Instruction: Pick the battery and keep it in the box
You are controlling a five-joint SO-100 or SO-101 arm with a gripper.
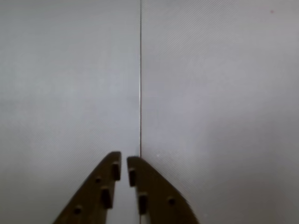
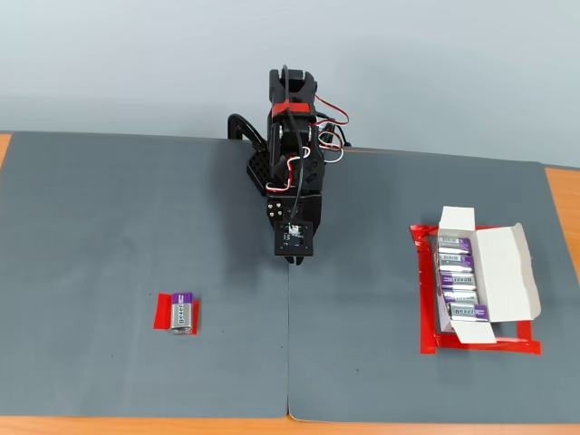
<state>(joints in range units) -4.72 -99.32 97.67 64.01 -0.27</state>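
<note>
A silver battery with a purple end (image 2: 183,314) lies on a red tape patch at the lower left of the fixed view. The white box (image 2: 489,281) stands open at the right inside a red tape frame, with several like batteries in a row inside. My black arm is folded at the middle back, and my gripper (image 2: 294,259) points down at the mat seam, far from both. In the wrist view my gripper (image 1: 124,163) has its brown fingers nearly touching, with nothing between them, over bare grey mat. Battery and box are out of the wrist view.
Two grey mats (image 2: 109,227) meet at a seam (image 1: 140,84) running down the middle. The orange table edge (image 2: 562,190) shows at the right and along the front. The box's side flap (image 2: 518,272) lies open to the right.
</note>
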